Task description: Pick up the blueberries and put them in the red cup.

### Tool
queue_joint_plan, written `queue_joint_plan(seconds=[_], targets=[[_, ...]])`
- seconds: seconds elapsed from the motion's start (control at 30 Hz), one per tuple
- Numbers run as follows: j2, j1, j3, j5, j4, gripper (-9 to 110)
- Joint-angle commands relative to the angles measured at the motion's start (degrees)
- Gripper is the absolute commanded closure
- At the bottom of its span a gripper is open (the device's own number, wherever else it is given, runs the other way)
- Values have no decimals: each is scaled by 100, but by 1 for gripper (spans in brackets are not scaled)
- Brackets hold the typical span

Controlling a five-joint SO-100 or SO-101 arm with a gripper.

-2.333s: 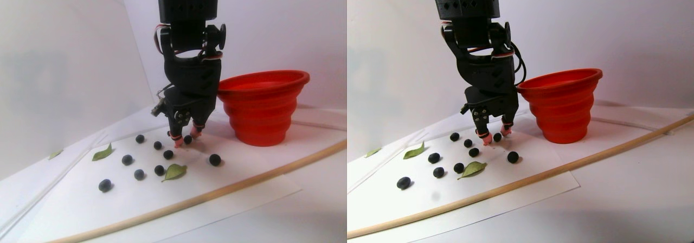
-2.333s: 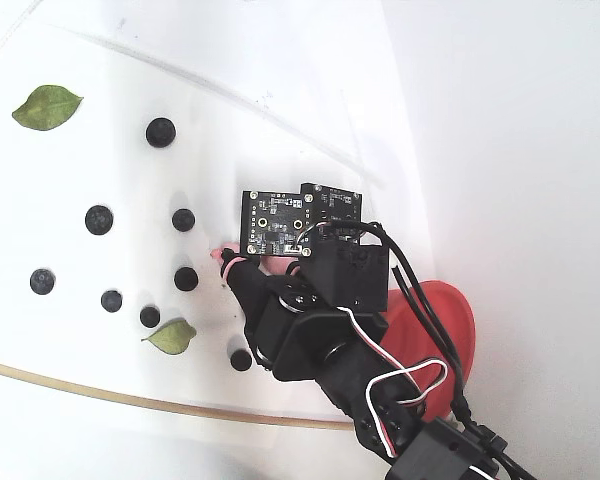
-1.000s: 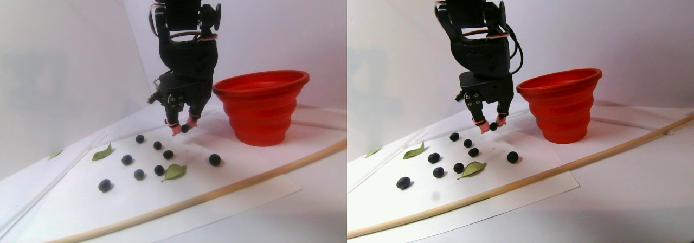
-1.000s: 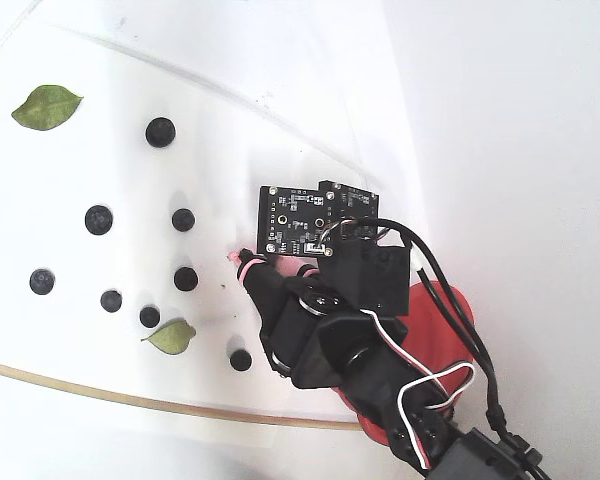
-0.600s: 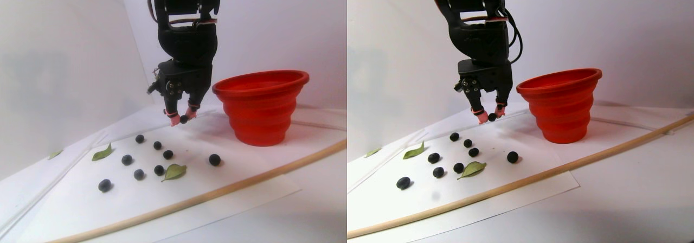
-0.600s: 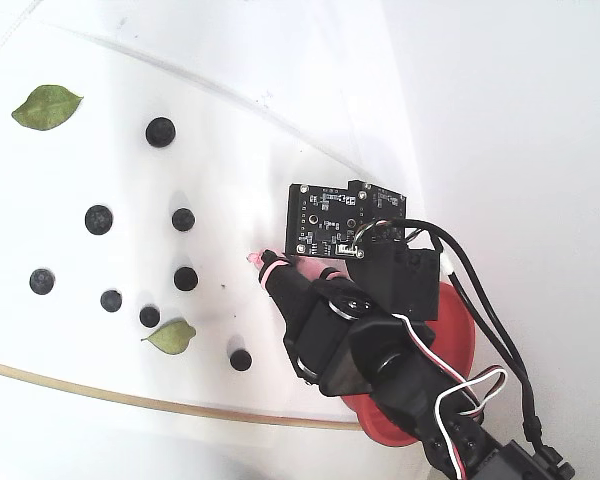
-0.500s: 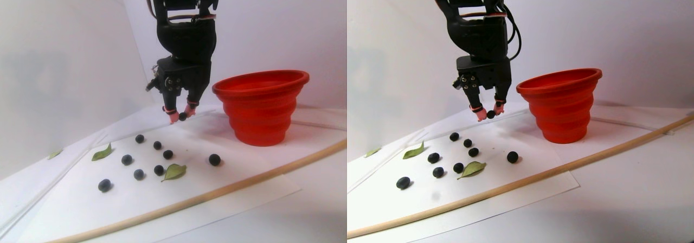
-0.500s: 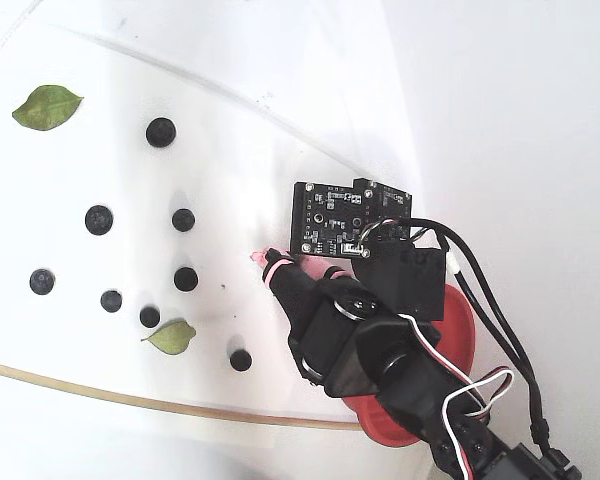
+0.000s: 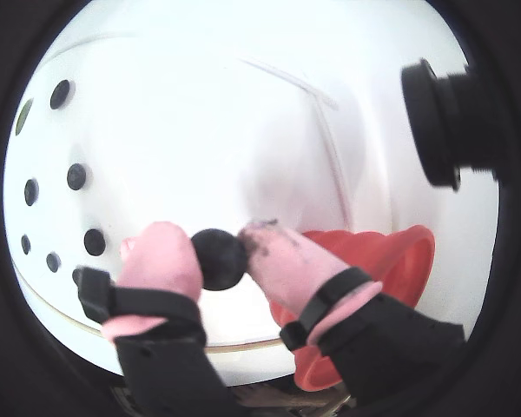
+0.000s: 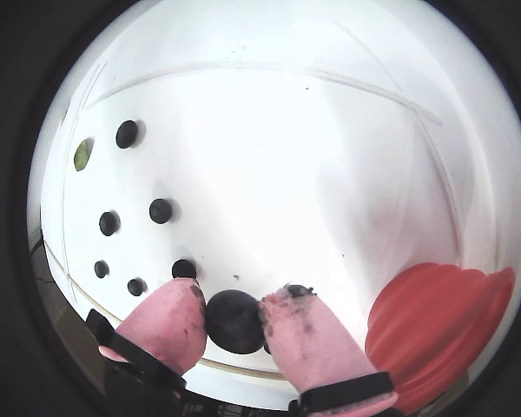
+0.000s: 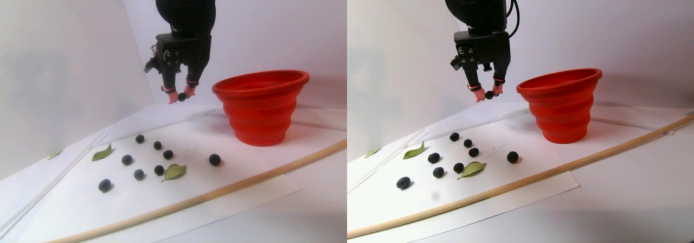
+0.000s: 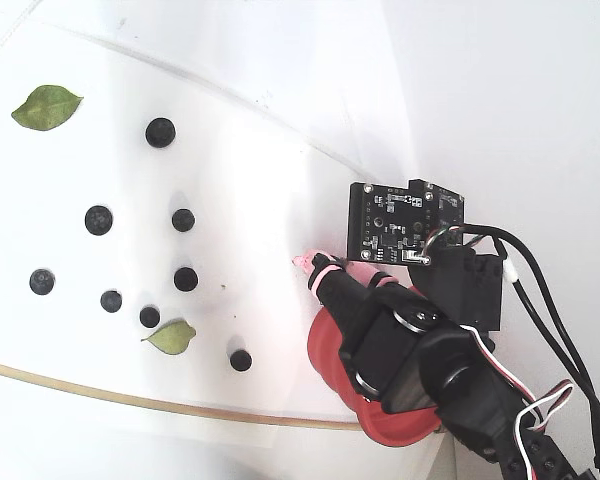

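Blueberry clamped between gripper fingertips, now lifted well off the tabletop, nearly level with red cup rim. Just needs carrying over.

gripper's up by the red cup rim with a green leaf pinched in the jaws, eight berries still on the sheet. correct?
Not the leaf. The gripper is shut on a blueberry; both wrist views show the dark round berry between the pink fingertips. The green leaf lies flat on the white sheet in the stereo pair view. The rest holds: the gripper hangs near the rim of the red cup, and eight berries remain on the sheet.
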Motion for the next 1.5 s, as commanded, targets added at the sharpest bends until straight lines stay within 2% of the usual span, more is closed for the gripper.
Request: queue_joint_plan(seconds=[0.0, 1.1, 1.47], targets=[[932, -44, 44, -26, 185, 91], [2927, 1204, 413, -492, 1978, 91], [2892, 1740, 510, -554, 2030, 91]])
